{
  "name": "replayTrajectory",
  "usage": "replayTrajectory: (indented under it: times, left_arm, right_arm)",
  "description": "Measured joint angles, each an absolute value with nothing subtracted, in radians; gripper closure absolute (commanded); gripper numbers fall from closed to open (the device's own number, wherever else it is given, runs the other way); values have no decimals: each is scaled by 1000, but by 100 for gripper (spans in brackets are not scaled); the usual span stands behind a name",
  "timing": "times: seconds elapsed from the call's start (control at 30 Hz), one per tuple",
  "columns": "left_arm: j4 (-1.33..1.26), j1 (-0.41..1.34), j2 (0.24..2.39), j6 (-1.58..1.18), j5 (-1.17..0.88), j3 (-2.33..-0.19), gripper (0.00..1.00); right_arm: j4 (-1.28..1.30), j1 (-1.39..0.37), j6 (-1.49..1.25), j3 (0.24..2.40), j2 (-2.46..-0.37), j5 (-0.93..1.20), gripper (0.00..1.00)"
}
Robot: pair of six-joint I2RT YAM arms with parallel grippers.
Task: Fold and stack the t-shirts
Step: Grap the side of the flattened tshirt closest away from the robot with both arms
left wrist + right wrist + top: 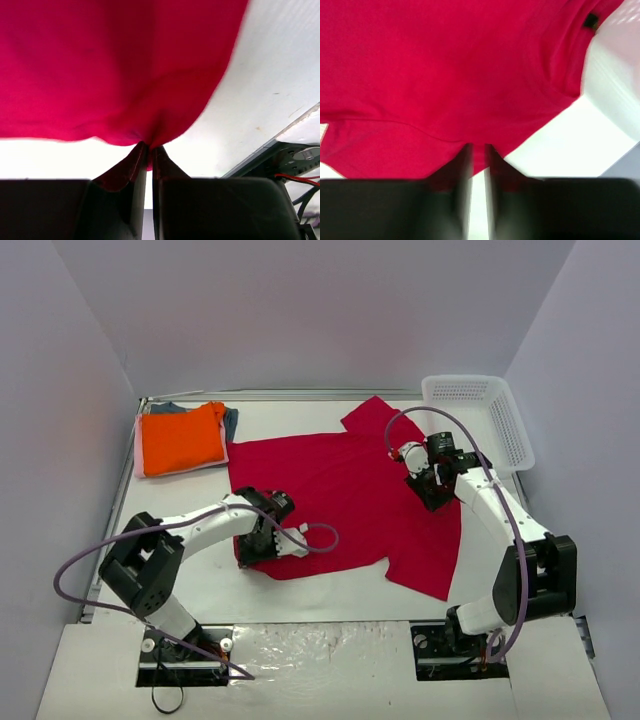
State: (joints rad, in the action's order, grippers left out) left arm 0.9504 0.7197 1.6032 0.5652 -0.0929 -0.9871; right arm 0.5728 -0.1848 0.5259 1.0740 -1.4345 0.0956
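Note:
A large crimson-red t-shirt (pixel 340 490) lies spread flat in the middle of the white table. My left gripper (pixel 255 543) is at its near left hem. In the left wrist view that gripper (pixel 148 146) is shut on the red cloth (pixel 115 65), which puckers up into the fingertips. At the shirt's right edge below the collar sits my right gripper (pixel 430 495). Its jaws (pixel 477 147) stand a narrow gap apart above the flat cloth (pixel 445 65), blurred. A folded orange t-shirt (pixel 180 438) tops a stack at the back left, over a pale pink one (pixel 140 458) and a grey-blue one (pixel 231 422).
A white mesh basket (pixel 480 405) stands at the back right corner, close to my right arm. Walls close in the table on three sides. The metal table edge (pixel 260 155) shows near my left gripper.

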Motion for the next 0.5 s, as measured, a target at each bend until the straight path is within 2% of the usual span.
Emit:
replayTrajectory:
  times: [0.03, 0.23, 0.5]
  left_arm:
    - [954, 699, 1589, 566, -97, -1010, 98]
    - [947, 584, 1521, 566, -92, -1074, 98]
    - [918, 533, 1506, 553, -48, -1068, 97]
  right_arm:
    - [576, -185, 538, 1076, -1451, 96, 100]
    - [594, -185, 560, 1142, -1638, 109, 100]
    - [596, -192, 566, 1314, -1900, 120, 100]
